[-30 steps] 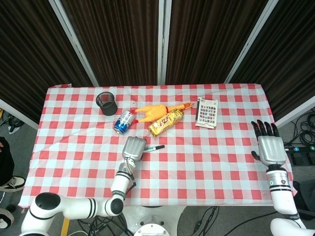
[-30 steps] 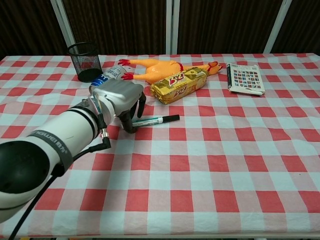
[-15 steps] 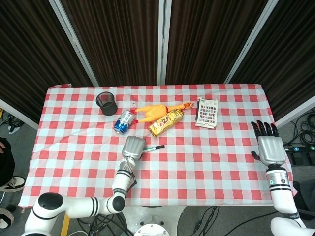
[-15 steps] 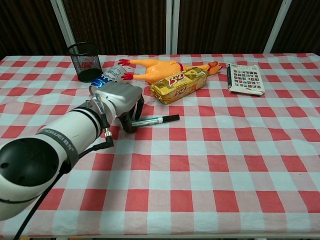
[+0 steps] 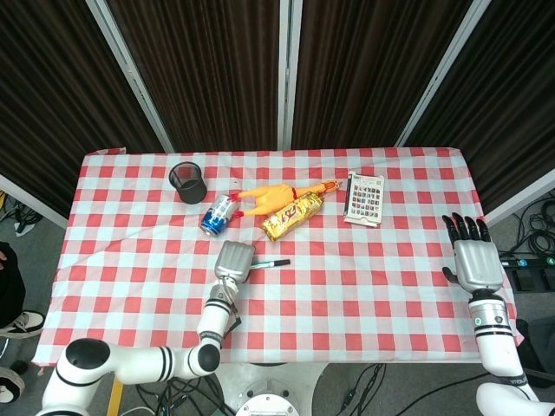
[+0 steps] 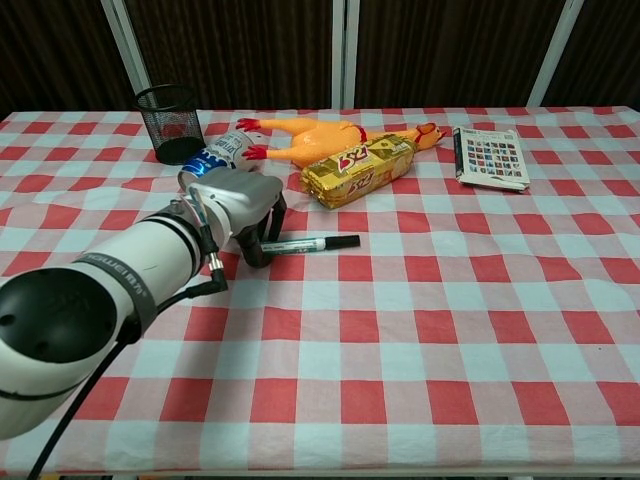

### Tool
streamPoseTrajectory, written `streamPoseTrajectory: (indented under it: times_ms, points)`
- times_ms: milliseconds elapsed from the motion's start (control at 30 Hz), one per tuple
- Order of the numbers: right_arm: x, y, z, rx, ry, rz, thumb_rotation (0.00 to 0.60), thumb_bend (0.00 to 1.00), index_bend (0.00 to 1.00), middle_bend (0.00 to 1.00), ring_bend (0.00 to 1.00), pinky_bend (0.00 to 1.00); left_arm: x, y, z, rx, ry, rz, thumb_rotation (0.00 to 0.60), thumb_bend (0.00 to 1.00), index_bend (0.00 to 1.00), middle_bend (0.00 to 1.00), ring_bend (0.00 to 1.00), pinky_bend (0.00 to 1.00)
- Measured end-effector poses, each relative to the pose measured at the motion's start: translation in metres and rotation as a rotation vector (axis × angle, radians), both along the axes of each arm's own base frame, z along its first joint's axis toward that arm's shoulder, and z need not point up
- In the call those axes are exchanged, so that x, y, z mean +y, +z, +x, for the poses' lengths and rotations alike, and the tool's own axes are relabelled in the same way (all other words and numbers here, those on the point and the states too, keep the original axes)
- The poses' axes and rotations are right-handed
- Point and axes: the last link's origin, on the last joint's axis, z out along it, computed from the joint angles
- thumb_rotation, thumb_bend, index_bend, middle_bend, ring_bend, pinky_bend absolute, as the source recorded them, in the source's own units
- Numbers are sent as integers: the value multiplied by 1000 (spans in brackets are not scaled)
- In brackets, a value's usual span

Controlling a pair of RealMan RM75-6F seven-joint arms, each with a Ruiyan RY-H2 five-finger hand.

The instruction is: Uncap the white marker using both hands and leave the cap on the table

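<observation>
I've got the left hand curled down over the barrel end of the white marker, which lies flat on the table, black cap pointing right so the other hand can pull it. Fingers touch it; firm grip I can't tell. Right hand hovers open, empty, at the table's right edge.

Red-and-white checked table, dark ribbed wall panels with pale uprights; grey floor

Bright even light, soft shadows, sharp focus
</observation>
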Motion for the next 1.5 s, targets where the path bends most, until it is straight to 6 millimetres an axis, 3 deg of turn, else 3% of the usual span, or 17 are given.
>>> streamPoseTrajectory:
  times_ms: [600,833,1033,1233,1500]
  points:
    - [0,-2,3,2,15,10,600,113,0,40,0,0,-1,9,4,-80,9,-1,600,423,547,563,532,589]
    - [-2,-7,11,2,56,27,600,113,3,100,0,0,-5,14,13,-137,-1,-16,600,424,549,565,535,592]
    - [-12,-18,35,-15,165,25,600,113,116,182,0,29,-4,15,29,-155,-37,-29,600,423,549,565,535,592]
    - [-31,-31,65,-44,247,63,600,112,167,217,0,53,0,15,44,-173,-104,-48,600,424,546,562,533,583]
    - [-56,-71,109,-142,314,157,600,113,255,260,18,86,17,22,45,-171,-153,-52,600,424,544,562,529,580]
